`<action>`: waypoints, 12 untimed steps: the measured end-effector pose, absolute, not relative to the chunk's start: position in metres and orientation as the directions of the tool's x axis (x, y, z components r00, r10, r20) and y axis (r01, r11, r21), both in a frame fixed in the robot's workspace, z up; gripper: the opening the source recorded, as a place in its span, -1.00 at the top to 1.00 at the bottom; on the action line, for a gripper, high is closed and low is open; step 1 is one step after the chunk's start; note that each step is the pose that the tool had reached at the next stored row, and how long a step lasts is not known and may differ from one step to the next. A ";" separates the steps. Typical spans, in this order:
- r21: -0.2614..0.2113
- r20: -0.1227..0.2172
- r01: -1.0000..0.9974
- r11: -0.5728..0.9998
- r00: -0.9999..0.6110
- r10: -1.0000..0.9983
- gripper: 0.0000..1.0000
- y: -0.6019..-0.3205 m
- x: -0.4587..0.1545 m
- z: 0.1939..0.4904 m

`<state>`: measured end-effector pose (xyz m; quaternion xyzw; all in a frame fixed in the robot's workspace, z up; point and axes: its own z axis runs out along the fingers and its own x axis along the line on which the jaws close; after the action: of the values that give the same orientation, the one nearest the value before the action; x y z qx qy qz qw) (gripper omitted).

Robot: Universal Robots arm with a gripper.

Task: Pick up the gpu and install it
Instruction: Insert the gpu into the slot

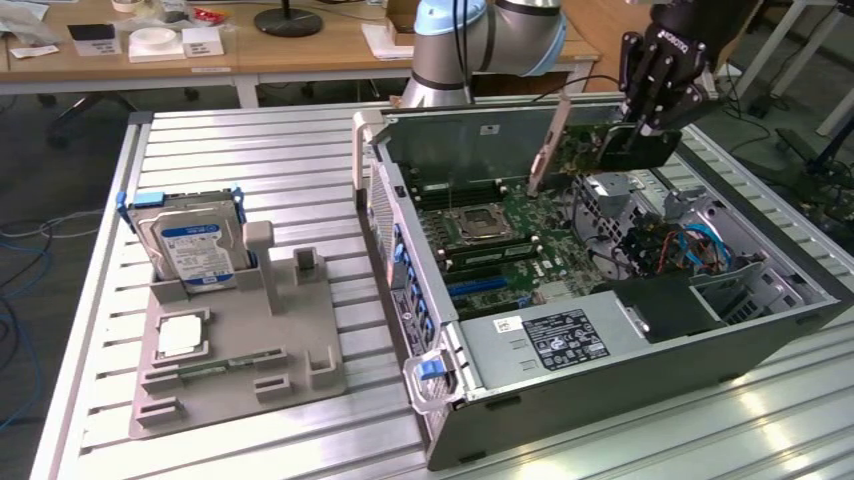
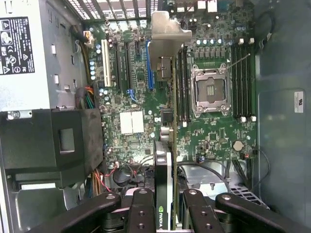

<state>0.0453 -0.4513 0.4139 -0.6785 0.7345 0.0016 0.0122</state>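
The claw (image 2: 165,196) pinches the gpu (image 2: 164,160) edge-on between its fingers, holding it over the green motherboard (image 2: 214,136) inside the open computer case (image 1: 627,395), which lies on the slatted metal counter (image 1: 240,150), the card's pale bracket toward the case's vented rear wall.

Exterior view looks obliquely down on the open case (image 1: 641,390); close wrist view faces its shared motherboard (image 2: 214,136) squarely.
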 end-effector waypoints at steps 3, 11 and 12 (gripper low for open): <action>-0.017 -0.020 -0.997 0.076 -0.076 -0.997 0.46 -0.451 0.040 0.414; -0.027 -0.021 -0.999 0.044 -0.044 -0.999 0.46 -0.451 0.034 0.411; -0.027 -0.021 -0.999 0.044 -0.043 -0.999 0.46 -0.451 0.032 0.411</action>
<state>0.0316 -0.4513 0.4112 -0.6915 0.7221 -0.0026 0.0171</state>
